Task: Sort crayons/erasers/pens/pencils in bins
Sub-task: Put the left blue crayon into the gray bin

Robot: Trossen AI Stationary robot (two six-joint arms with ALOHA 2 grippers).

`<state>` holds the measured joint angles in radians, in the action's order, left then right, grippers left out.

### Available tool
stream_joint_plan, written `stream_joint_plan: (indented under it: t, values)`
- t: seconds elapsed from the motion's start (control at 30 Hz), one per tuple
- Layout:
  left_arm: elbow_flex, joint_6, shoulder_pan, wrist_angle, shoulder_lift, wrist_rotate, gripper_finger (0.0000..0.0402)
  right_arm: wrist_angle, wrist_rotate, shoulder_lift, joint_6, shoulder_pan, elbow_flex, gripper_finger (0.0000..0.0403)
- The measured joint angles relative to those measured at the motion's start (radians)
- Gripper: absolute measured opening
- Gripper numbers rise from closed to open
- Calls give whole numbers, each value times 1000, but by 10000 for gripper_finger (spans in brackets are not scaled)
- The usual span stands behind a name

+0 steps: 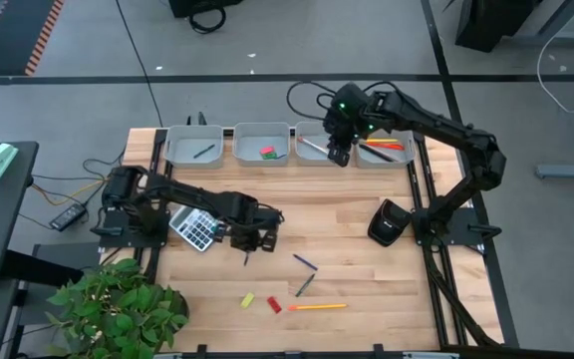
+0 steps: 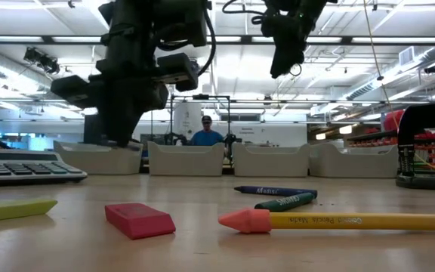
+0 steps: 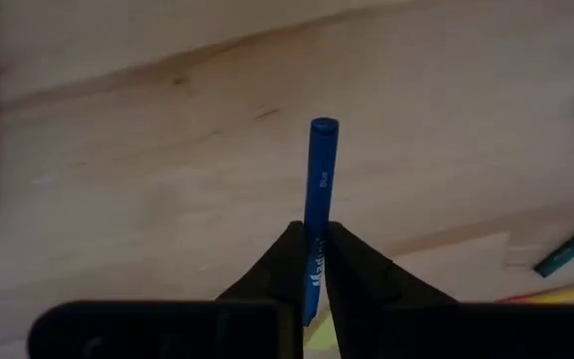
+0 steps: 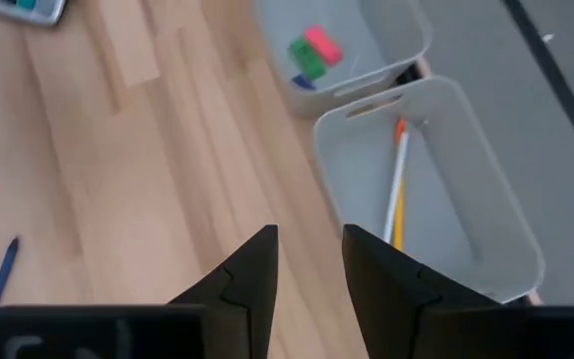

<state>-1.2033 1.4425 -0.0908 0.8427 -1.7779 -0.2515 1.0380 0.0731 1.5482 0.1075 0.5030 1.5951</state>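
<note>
Pale wooden planks make up the table (image 1: 357,229), with grey concrete floor all round it and a leafy green plant (image 1: 118,304) at its near left corner. Four light-grey bins (image 1: 262,143) line the far edge; one holds pink and green erasers (image 4: 313,52), and the bin beside it holds pencils (image 4: 397,194). On the left side of the planks, beside a grey calculator (image 1: 194,229), the left gripper (image 3: 312,261) is low over the wood with its fingers pinched on a blue crayon (image 3: 318,189) that sticks out ahead of them. The right gripper (image 4: 310,261) hangs over the far edge by the bins, fingers spread with nothing between them. Toward the near edge lie a yellow eraser (image 1: 248,299), a red eraser (image 2: 140,219), a long yellow pencil (image 2: 331,221), and a green (image 2: 287,201) and another blue crayon (image 2: 274,190). Beyond the bins, under strip-lit ceilings, a person (image 2: 206,133) sits facing the table.
</note>
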Motion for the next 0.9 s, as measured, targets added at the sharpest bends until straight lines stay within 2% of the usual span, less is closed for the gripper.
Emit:
stream_joint_plan:
  t: [0.17, 0.43, 0.7, 0.9]
  values:
    - [-4, -13, 32, 30, 38, 7, 45, -34, 0, 0, -3, 43, 0, 124]
    - [-5, -51, 108, 129, 154, 71, 35, -141, 0, 1, -67, 113, -47, 124]
    - [-3, -133, 240, 235, 292, 246, 38, -291, 15, 1, -203, 123, -288, 124]
    - [-7, -284, 370, 272, 357, 298, 31, -481, 28, 1, -292, 116, -483, 124]
